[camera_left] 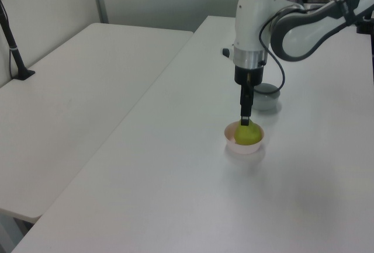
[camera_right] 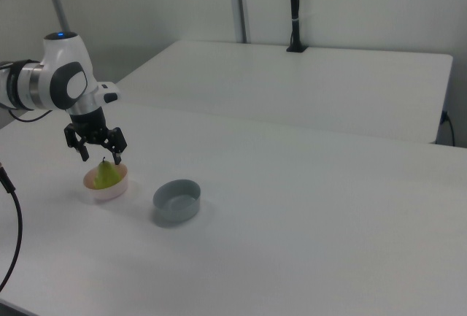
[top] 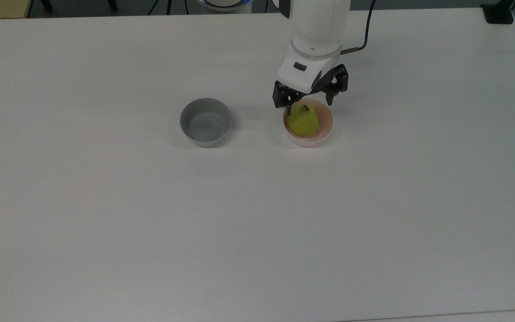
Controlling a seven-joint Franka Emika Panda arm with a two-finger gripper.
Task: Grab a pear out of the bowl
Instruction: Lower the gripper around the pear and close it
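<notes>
Surface: a wide white table (top: 105, 214) is filling the top view; the left view and the right view are showing a second white table (camera_left: 76, 89) standing just beside it.
Room: pale partition walls with grey posts are standing behind the tables, and a black pole (camera_right: 294, 6) is rising from the far table in the right view.
Pear: the yellow-green pear (top: 303, 120) is sitting in the pink bowl (top: 324, 132), stem up.
Grey bowl: a grey bowl (top: 205, 121) is standing near the pink one, at the top view's left of it, apart.
Gripper: the gripper (top: 309, 105) is hanging over the bowl's far rim, its black fingers (top: 288, 103) spread apart on either side of the pear's top, not clamped.
Hidden: in the left view the arm is covering part of the grey bowl, and the fingers are lining up into one dark bar.
Differences: the right view is showing both fingers (camera_right: 117, 151) splayed over the pear; contact cannot be told.
</notes>
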